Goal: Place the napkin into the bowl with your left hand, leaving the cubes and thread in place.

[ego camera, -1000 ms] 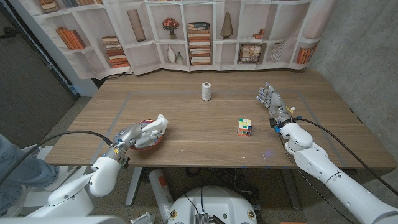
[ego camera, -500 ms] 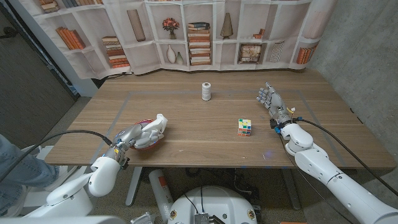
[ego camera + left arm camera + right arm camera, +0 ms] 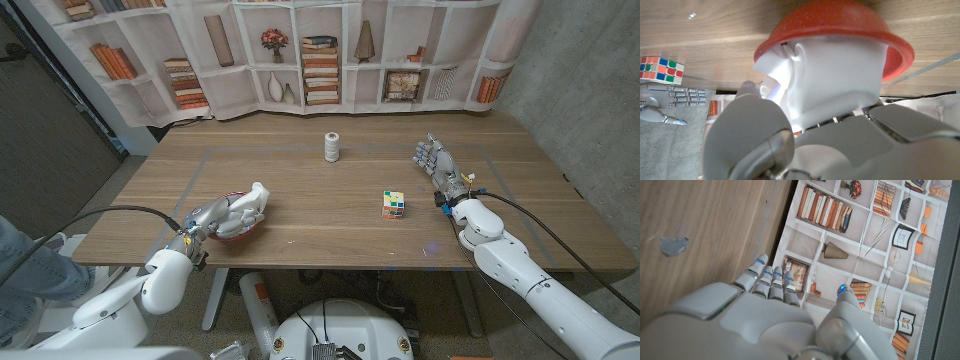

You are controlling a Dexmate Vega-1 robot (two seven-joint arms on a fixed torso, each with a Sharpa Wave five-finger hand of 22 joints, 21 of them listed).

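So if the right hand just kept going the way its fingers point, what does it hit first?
Probably nothing on the table. The right hand points toward the far edge, with bare table ahead and then the bookshelf backdrop. The thread and cube sit off to its side. Depth is hard to judge.

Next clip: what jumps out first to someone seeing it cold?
The left hand at the table's near left edge, holding the white napkin over the red bowl. Then the colourful cube right of centre, the thread spool farther back, and the right hand at the right, holding nothing.
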